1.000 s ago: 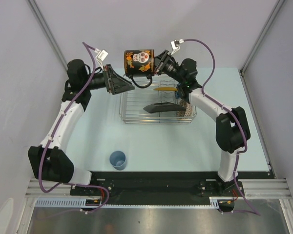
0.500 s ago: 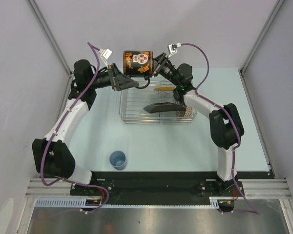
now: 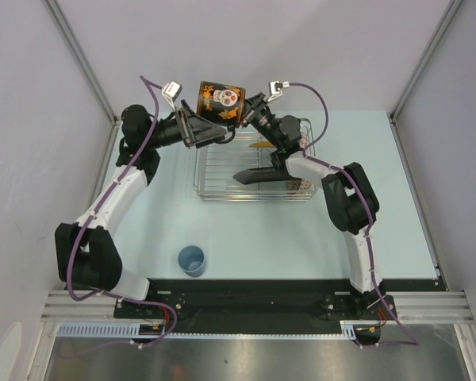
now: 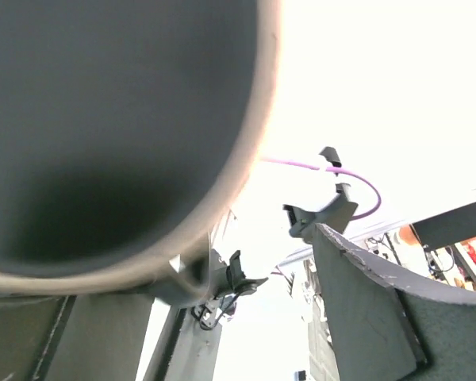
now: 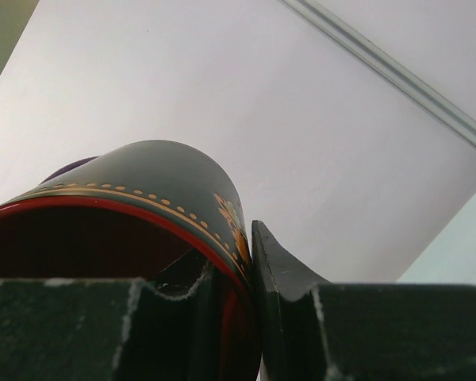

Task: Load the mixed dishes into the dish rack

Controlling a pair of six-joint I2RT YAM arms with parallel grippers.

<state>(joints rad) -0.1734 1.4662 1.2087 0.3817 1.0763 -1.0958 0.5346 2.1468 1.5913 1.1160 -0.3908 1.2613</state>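
the skull-print mug (image 3: 222, 97) hangs in the air above the far edge of the dish rack (image 3: 222, 178), lying roughly on its side with the white skull facing up and a slight tilt to it. it sits between the two arms. the right hand (image 3: 245, 111) has it by the rim: from that wrist you can see one finger down inside the red interior and the other finger (image 5: 282, 274) pressed against the dark outer wall, so the mug's lip is pinched between them. the left hand (image 3: 214, 127) is at the mug's other, closed end with its jaws standing wide. from its wrist the dark round of the mug fills the upper left, and the one finger (image 4: 365, 309) that shows plainly is apart from it with bright space between. i cannot tell whether the other side touches. down in the rack a dark square plate (image 3: 262, 173) leans on edge near the middle, a yellow plate (image 3: 263, 145) shows behind it towards the far side, and a pinkish-beige patterned bowl (image 3: 301, 185) sits in the near right corner, partly under the right arm. the small light-blue cup (image 3: 192, 259) stands upright on the pale bench (image 3: 365, 238), near the front edge on the left and well apart from the rack
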